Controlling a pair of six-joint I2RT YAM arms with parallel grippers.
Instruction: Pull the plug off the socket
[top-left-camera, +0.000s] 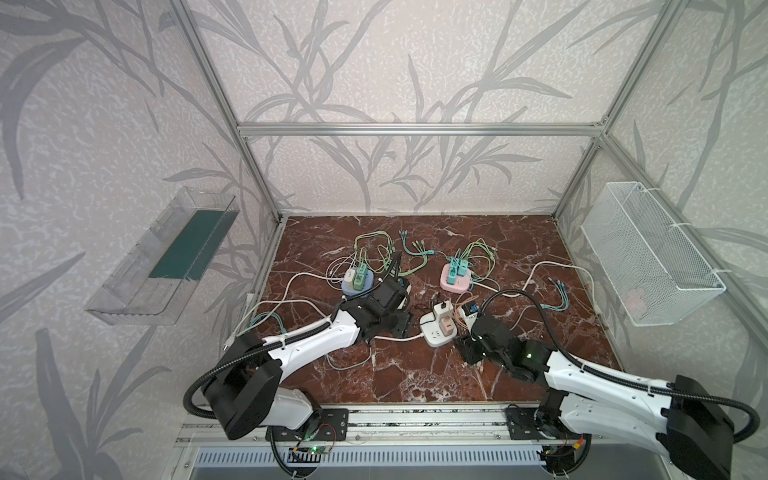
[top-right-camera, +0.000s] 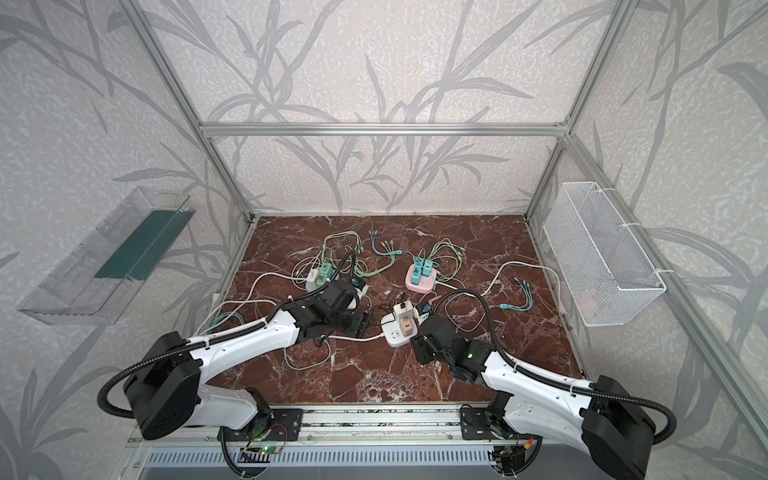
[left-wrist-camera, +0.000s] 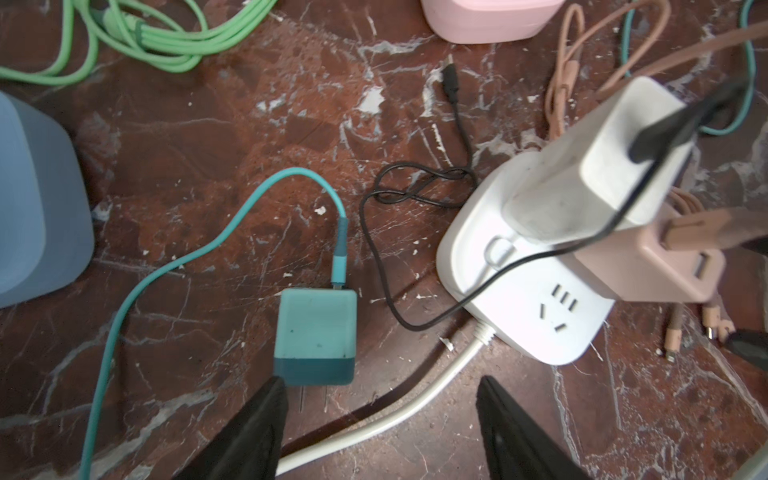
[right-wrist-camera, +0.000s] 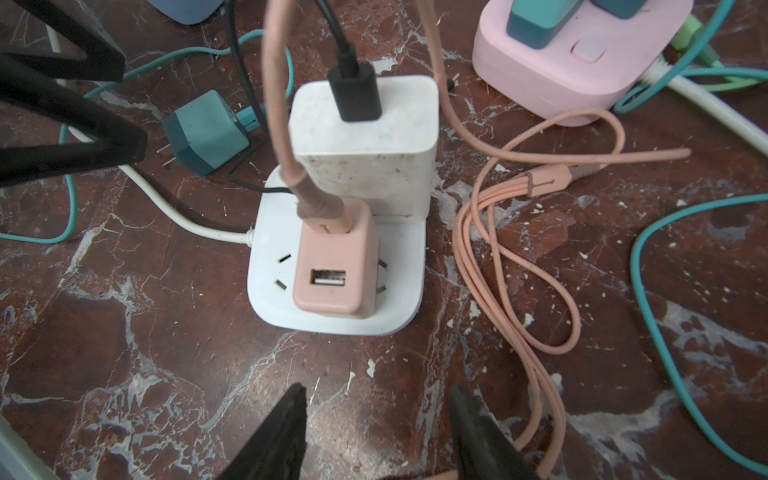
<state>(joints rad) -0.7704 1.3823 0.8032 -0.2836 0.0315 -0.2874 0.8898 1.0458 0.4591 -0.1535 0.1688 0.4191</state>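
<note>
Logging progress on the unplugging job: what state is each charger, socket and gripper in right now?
loose teal charger: unplugged, lying on the table, prongs bare.
white charger: plugged into the white socket, black cable attached.
pink charger: plugged into the white socket, one USB port free.
pink socket: two plugged teal chargers on top.
left gripper: open, empty.
right gripper: open, empty.

A white socket (top-left-camera: 434, 334) sits near the middle of the surface (top-left-camera: 415, 382). A white plug (right-wrist-camera: 365, 141) and a pink plug (right-wrist-camera: 332, 266) stand upright in it. Just to its left a teal plug (left-wrist-camera: 316, 336) lies on its side, prongs bare.
</note>
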